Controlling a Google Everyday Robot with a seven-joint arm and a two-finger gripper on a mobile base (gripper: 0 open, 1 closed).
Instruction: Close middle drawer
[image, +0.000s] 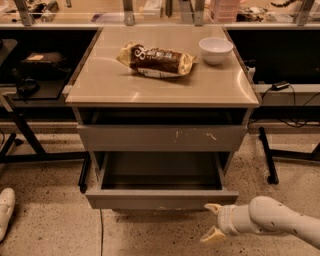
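While open, drawer (160, 198) (above end effector (207, 223))

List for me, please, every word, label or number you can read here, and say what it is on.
snack bag: white lettering on the brown wrapper, too blurred to read.
white bowl: no text.
middle drawer, pulled open: plain front, no text.
gripper, low at the right by the drawer's front corner, open: no markings.
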